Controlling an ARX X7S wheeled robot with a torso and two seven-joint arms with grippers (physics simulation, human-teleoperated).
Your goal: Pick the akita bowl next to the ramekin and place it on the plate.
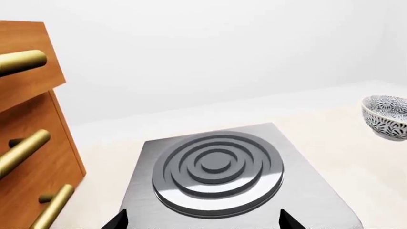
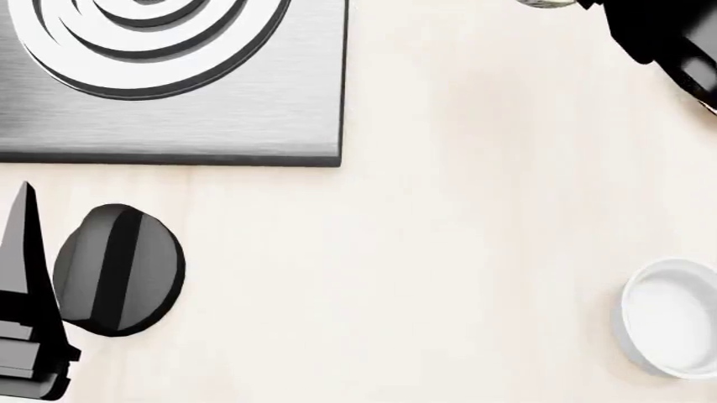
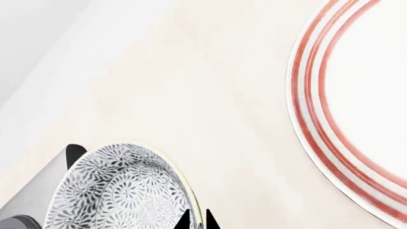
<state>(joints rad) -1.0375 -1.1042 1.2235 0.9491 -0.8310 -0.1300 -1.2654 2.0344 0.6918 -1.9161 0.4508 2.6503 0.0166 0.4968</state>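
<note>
My right gripper (image 3: 196, 220) is shut on the rim of the akita bowl (image 3: 121, 191), one fingertip inside the wall and one outside; the grey-and-white floral inside of the bowl faces the camera. The plate (image 3: 356, 119), white with thin red rings, lies on the pale counter beside the bowl and apart from it. In the head view the plain white ramekin (image 2: 672, 315) sits at the lower right edge, and the right arm (image 2: 661, 42) is at the top right. My left gripper (image 1: 202, 223) is open over the steel hob (image 1: 292, 167), holding nothing.
A ringed burner (image 1: 216, 171) sits on the hob. A wooden cabinet (image 1: 32, 143) with brass handles stands beside it. A patterned bowl (image 1: 386, 116) shows at the left wrist view's edge; I cannot tell whether it is the held one. A black knob (image 2: 117, 269) lies near the left arm.
</note>
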